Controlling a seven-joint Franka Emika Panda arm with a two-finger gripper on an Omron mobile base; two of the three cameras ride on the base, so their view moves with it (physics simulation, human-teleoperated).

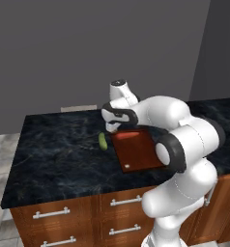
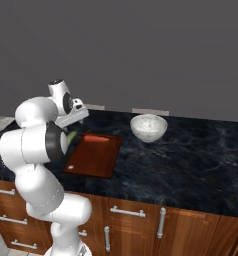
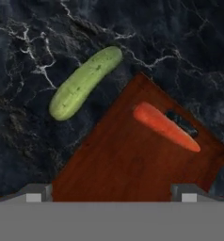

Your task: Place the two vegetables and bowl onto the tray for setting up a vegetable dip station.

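Observation:
The orange carrot lies on the reddish-brown tray, next to its dark handle slot. The green cucumber lies on the dark counter just off the tray's edge, not touching it. My gripper hovers above the tray, open, with nothing between its fingertips. From the left base, the cucumber is left of the tray and the carrot is at its far end. The white speckled bowl stands upright on the counter to the right of the tray, apart from it.
The black marble counter has open surface right of the bowl and left of the cucumber. Wooden drawers with metal handles sit below its front edge. A grey wall stands behind.

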